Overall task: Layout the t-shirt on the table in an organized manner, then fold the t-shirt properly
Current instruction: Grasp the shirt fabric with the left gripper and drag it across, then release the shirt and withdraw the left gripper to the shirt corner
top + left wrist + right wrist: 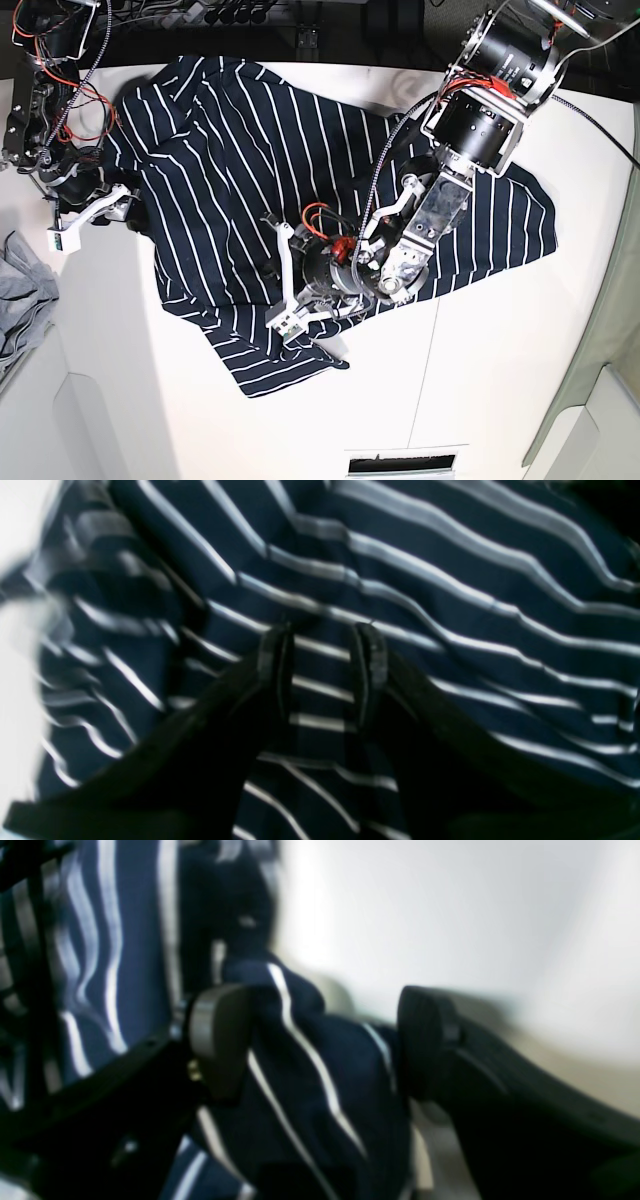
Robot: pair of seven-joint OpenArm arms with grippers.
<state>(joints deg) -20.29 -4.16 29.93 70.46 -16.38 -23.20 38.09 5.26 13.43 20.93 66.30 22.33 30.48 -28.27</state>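
1. The t-shirt [300,160] lies spread but rumpled across the middle and far part of the white table [480,370], one corner reaching toward 6 o'clock in the base view and another lobe out toward 3 o'clock.
2. The left claw [290,290] sits low over the shirt near the centre of the table, its arm coming down from 1 o'clock in the base view.
3. In the left wrist view, the left claw [322,645] has its two dark fingers [274,655] a narrow gap apart, with striped cloth showing between them; the blur does not let one tell whether any fabric is pinched.
4. The right claw [85,215] is at 9 o'clock in the base view, at the shirt's edge just beside the sleeve.
5. In the right wrist view, the right claw [325,1040] stands wide apart, and a raised fold of the t-shirt [320,1080] fills the space between its fingers [220,1035], touching both.
6. A grey cloth [20,300] lies at the table's edge near 9 o'clock, apart from the shirt.
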